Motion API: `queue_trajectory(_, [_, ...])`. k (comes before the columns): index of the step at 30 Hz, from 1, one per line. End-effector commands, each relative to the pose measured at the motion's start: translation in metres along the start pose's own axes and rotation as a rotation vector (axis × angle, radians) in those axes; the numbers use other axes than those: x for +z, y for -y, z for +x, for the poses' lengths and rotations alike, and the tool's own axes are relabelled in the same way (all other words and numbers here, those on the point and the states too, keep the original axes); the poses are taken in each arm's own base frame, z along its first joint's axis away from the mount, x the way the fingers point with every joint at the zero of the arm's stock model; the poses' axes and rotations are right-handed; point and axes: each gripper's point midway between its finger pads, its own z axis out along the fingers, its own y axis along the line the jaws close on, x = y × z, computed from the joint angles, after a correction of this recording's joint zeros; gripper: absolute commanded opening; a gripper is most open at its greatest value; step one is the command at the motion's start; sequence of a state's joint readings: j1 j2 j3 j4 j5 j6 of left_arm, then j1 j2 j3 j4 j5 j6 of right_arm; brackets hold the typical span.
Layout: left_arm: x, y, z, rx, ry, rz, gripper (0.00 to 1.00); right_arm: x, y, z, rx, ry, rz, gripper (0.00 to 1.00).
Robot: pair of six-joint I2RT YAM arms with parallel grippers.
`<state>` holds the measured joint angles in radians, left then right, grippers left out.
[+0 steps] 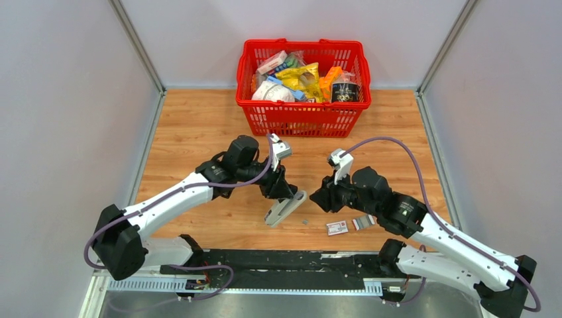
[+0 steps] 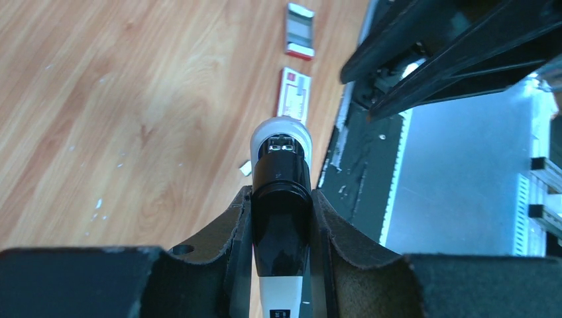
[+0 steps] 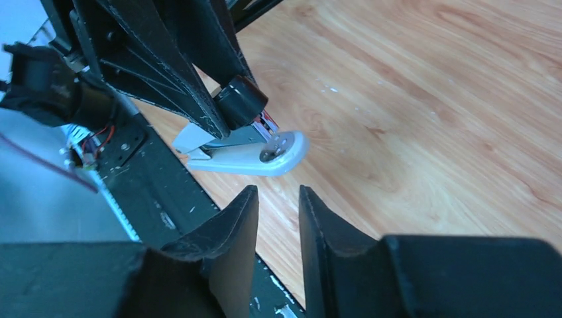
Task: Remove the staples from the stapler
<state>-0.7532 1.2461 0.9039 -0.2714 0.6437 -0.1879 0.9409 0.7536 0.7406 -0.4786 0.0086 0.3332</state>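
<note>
Wood-grain desk between grey walls, with a red basket of groceries at 12 o'clock and the work nearer 6 o'clock. The left tool is clamped on the black upper body of the stapler, whose nose tilts up. At 3 o'clock of it the right tool hangs with its fingers parted and nothing between them. Of the staples I make out only a tiny pale bit on the desk just beside the stapler's nose, likely a loose piece. Whether a strip sits in the magazine I cannot tell. A red-and-white box lies at 4 o'clock. As I judge it, the right tool could close on the white base instead of the magazine and twist the stapler in the left grip. Freed staples could also scatter over the near edge onto the black rail. Only the right wrist view shows the base's anvil plate and metal channel, only the left wrist view shows the loose bit clearly, and only the overhead shows the arms' spacing.
</note>
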Motion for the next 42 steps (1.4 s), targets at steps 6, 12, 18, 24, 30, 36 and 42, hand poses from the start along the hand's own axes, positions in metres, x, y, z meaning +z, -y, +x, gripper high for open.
queue_trajectory(6, [-0.023, 0.065, -0.03, 0.144, 0.125, 0.288, 0.0, -0.013, -0.043, -0.025, -0.08, 0.012, -0.211, 0.39])
queue_trajectory(12, [-0.034, 0.084, -0.029, 0.182, 0.13, 0.366, 0.0, -0.028, -0.058, -0.035, -0.137, 0.025, -0.296, 0.39])
queue_trajectory(18, [-0.04, 0.099, -0.028, 0.206, 0.136, 0.441, 0.0, -0.036, -0.065, -0.033, -0.176, 0.001, -0.34, 0.41])
queue_trajectory(24, [-0.044, 0.109, -0.027, 0.224, 0.141, 0.488, 0.0, -0.039, -0.072, -0.028, -0.195, -0.025, -0.389, 0.42])
queue_trajectory(30, [-0.044, 0.115, -0.026, 0.236, 0.138, 0.516, 0.0, -0.039, -0.084, -0.02, -0.196, -0.051, -0.474, 0.44])
queue_trajectory(36, [-0.045, 0.122, -0.022, 0.251, 0.132, 0.549, 0.0, -0.035, -0.092, -0.016, -0.183, -0.061, -0.528, 0.45])
queue_trajectory(42, [-0.046, 0.127, -0.025, 0.277, 0.152, 0.567, 0.0, -0.031, -0.097, -0.005, -0.164, -0.094, -0.575, 0.4])
